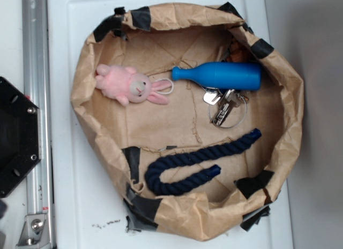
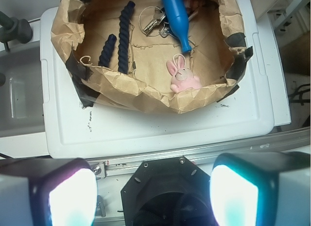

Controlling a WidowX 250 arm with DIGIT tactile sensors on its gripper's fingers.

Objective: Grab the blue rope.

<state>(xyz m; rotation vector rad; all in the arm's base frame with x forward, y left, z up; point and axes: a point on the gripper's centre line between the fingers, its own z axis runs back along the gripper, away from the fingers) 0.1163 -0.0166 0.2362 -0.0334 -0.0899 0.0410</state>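
The blue rope (image 1: 187, 164) (image 2: 122, 36) lies bent in a U on the floor of a crumpled brown paper basket (image 1: 86, 72) (image 2: 146, 92), near its taped wall. Across the basket lie a blue bottle toy (image 1: 220, 75) (image 2: 176, 17), keys on a ring (image 1: 224, 107) (image 2: 154, 23) and a pink plush bunny (image 1: 131, 84) (image 2: 181, 78). The hand (image 2: 153, 194) hangs released, well apart from the basket, over the white tabletop's (image 1: 80, 206) (image 2: 160, 131) edge.

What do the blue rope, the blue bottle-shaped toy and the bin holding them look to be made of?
Blue rope: twisted fibre strands, matte navy, probably cotton or synthetic; the spiral lay shows. Blue bottle-shaped toy: smooth, even colour with a soft sheen, likely plastic. Bin: creased brown paper, patched with black tape at the rim.
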